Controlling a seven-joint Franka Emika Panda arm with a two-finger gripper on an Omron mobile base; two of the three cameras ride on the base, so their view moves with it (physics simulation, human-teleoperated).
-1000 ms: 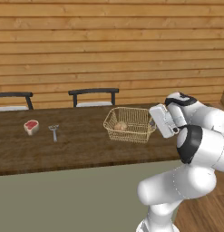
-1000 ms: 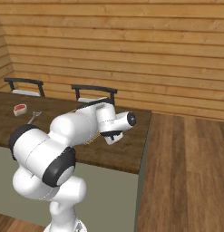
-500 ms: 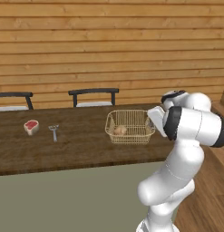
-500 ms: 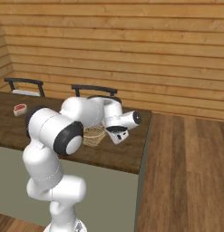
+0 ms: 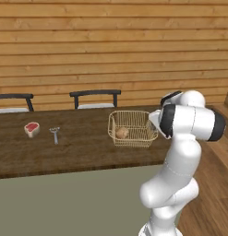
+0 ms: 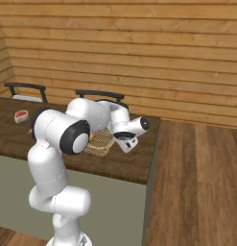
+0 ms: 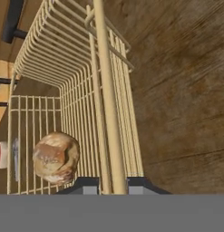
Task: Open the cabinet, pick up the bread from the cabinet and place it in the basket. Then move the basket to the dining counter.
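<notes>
The pale gold wire basket stands on the dark wood dining counter, near its right end. The round tan bread lies inside it, toward the left. In the hand view the bread rests on the basket's mesh floor. My gripper is at the basket's right rim, and the thick rim wire runs between the two fingertips, which press on it from both sides. From the right base view the hand hangs over the basket by the counter's end.
A red-and-white meat piece and a small metal utensil lie on the counter to the left. Two dark chairs stand behind it. The counter ends just right of the basket, with wooden floor beyond.
The arm has folded, its elbow swinging up over the counter's right end. The basket has stayed in about the same spot, with the hand still at its right rim.
</notes>
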